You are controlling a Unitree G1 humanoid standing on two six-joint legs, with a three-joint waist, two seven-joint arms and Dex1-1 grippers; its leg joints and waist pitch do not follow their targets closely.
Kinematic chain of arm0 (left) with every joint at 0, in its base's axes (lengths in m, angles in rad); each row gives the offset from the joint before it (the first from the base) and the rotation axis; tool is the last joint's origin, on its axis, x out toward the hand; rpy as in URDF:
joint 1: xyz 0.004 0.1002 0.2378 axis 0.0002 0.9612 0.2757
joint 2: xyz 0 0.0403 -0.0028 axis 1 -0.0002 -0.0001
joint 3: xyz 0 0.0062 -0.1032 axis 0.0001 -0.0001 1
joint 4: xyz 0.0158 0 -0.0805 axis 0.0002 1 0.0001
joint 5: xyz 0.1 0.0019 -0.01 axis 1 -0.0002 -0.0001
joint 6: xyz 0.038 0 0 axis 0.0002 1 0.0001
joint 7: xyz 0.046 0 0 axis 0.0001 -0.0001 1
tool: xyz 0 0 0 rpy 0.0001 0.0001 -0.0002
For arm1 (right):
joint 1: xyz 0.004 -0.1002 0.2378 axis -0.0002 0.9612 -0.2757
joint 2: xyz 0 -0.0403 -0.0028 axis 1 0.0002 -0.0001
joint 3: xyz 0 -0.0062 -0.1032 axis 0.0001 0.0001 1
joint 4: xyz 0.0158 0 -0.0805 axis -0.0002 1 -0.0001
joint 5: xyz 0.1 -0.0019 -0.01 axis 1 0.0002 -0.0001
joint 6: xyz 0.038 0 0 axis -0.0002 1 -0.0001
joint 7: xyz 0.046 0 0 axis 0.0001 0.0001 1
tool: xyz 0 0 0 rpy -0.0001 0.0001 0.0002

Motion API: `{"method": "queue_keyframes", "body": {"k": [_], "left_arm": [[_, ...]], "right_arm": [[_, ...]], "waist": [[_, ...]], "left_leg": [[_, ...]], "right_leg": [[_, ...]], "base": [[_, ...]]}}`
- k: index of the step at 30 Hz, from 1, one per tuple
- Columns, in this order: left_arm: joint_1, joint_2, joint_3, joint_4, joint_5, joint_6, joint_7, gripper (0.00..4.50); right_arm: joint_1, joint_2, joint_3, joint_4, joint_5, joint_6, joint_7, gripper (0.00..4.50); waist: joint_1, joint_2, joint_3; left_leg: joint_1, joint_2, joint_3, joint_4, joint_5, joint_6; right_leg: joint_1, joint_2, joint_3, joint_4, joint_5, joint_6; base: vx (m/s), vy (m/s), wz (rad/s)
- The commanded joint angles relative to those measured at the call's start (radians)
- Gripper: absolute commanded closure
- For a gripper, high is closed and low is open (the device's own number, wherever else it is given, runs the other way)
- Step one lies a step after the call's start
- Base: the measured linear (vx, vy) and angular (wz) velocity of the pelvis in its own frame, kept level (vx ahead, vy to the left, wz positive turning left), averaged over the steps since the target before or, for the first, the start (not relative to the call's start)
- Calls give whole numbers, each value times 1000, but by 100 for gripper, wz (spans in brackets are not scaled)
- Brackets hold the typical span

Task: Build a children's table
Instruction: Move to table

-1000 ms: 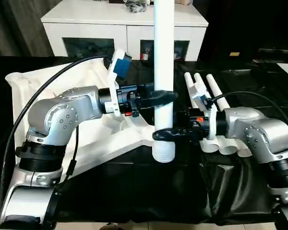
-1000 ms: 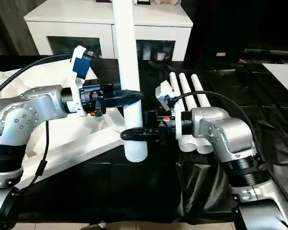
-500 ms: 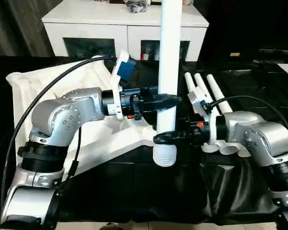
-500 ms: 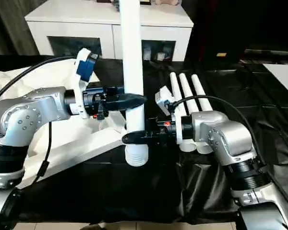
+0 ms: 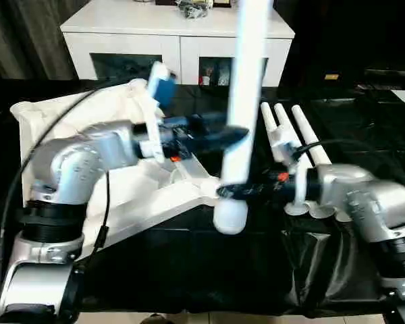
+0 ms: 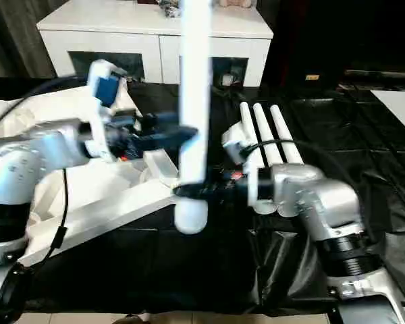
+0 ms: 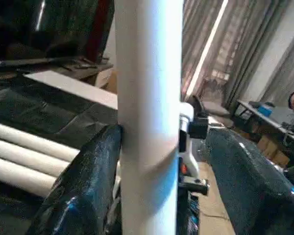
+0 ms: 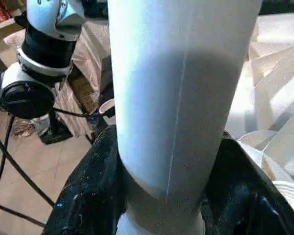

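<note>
A white table leg (image 5: 244,88) stands nearly upright over the black-covered table, its top leaning a little to the right. My right gripper (image 5: 228,192) is shut on the leg just above its lower end, both fingers (image 8: 88,196) pressed against the tube. Higher up, my left gripper (image 5: 233,135) is open around the same leg: one finger (image 7: 88,186) touches it and the other (image 7: 245,171) stands apart. The white tabletop (image 5: 54,115) lies underside up at the left, behind and under my left arm.
Three more white legs (image 5: 287,125) lie side by side at the right, behind my right forearm. A white cabinet with dark glass doors (image 5: 175,27) stands at the back. A flat white board (image 6: 398,101) shows at the far right edge.
My left gripper has opened off the leg and that arm is moving. The leg has tilted, its top shifted right. The right gripper closed on the leg earlier and keeps its grip.
</note>
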Motion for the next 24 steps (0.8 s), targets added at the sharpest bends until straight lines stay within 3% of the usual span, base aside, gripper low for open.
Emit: {"method": "queue_keyframes", "body": {"k": [1,2,6,8,10,11,14,16,18,19,20,22,24], "left_arm": [[5,14,11,12,16,-19,6,95],[18,18,23,29,47,-53,35,84],[105,35,93,60,168,-203,161,77],[153,22,135,42,219,-273,244,77],[219,-9,179,6,282,-328,377,77],[254,-20,181,-19,322,-354,430,77],[340,-82,202,-77,406,-435,570,77],[370,-118,216,-96,434,-474,625,77],[440,-159,211,-119,529,-553,738,77],[483,-187,212,-141,554,-573,779,77],[509,-199,208,-158,569,-576,800,77],[566,-197,167,-191,602,-566,810,77],[589,-185,140,-200,623,-569,803,77]], "right_arm": [[9,-8,-36,-22,15,-5,-22,265],[14,-3,-56,-25,2,-34,-52,265],[30,24,-109,-49,-91,-125,-230,265],[36,41,-104,-48,-183,-156,-358,265],[77,73,-74,-72,-328,-296,-499,265],[93,97,-70,-81,-356,-315,-551,265],[130,164,-46,-102,-440,-363,-714,265],[143,205,-55,-101,-446,-399,-757,265],[163,258,-62,-88,-479,-428,-857,265],[174,291,-90,-80,-458,-407,-895,265],[181,307,-106,-74,-440,-395,-904,265],[197,336,-145,-62,-376,-384,-876,265],[204,338,-151,-60,-350,-389,-843,265]], "waist": [[1,15,-73],[2,26,-74],[-9,26,-72],[-12,34,-74],[-12,50,-73],[-17,46,-74],[-26,58,-73],[-28,59,-70],[-32,56,-65],[-37,18,-65],[-30,35,-67],[-26,24,-68],[-22,28,-67]], "left_leg": [[35,46,-22,-71,-199,-38],[35,45,-24,-70,-203,-42],[26,44,-26,-71,-196,-50],[28,41,-24,-68,-186,-55],[28,48,-27,-71,-198,-73],[29,48,-29,-73,-220,-77],[30,43,-30,-78,-249,-65],[32,47,-31,-81,-298,-66],[31,47,-32,-85,-320,-64],[27,47,-26,-86,-312,-52],[25,48,-32,-86,-291,-51],[27,48,-27,-87,-274,-36],[28,50,-30,-90,-288,-34]], "right_leg": [[44,-67,30,-72,-33,-257],[43,-68,29,-70,-35,-258],[49,-70,31,-77,-63,-222],[46,-67,30,-78,-79,-211],[37,-69,29,-80,-88,-204],[40,-68,29,-82,-96,-195],[38,-63,28,-83,-114,-183],[32,-64,31,-91,-154,-178],[30,-63,31,-94,-187,-163],[32,-62,34,-103,-195,-149],[36,-68,35,-91,-185,-151],[27,-62,35,-97,-189,-131],[23,-64,36,-98,-192,-118]], "base": [[0,0,0],[0,0,0],[0,0,0],[0,0,0],[0,0,0],[0,0,0],[0,0,0],[0,0,0],[0,0,0],[0,0,0],[0,0,0],[0,0,0],[0,0,0]]}}
